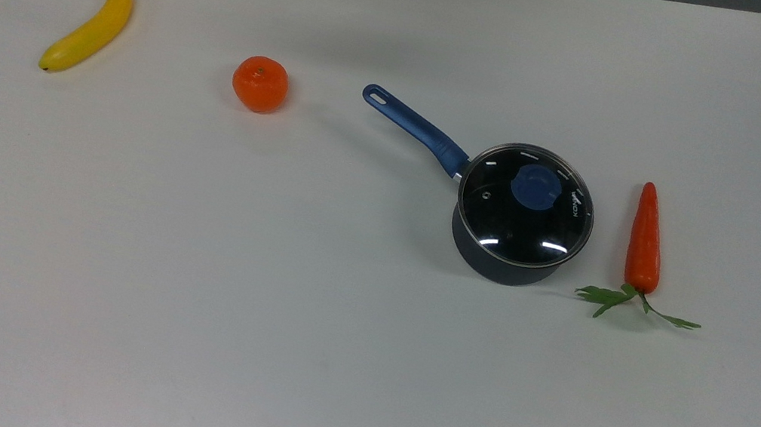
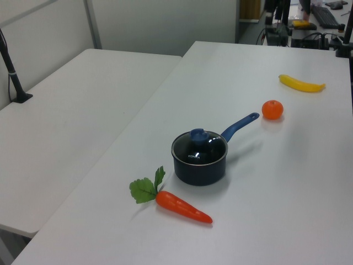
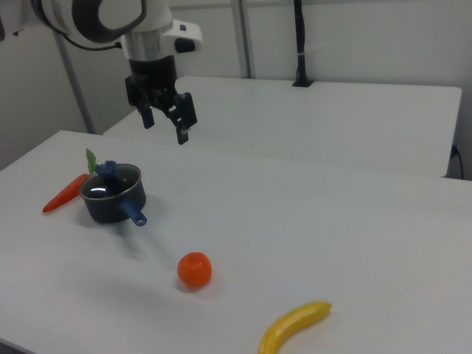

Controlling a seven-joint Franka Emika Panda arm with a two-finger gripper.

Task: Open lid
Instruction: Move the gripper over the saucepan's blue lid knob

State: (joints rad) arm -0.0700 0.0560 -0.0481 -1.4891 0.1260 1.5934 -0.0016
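Lid sits on the saucepan, below the parted, empty jaws of the gripper and toward the right view's left, well apart.

The lid is clear glass, glossy, throwing back bright streaks of the room lights, with a thin shiny metal rim and a smooth blue plastic-looking knob. The pan under it is dark and matt, its handle a satin metallic blue. The table is a smooth, matt white sheet. The carrot, orange and banana look like moulded plastic with a soft sheen. My fingers are matt black; the casing above them is glossy white.
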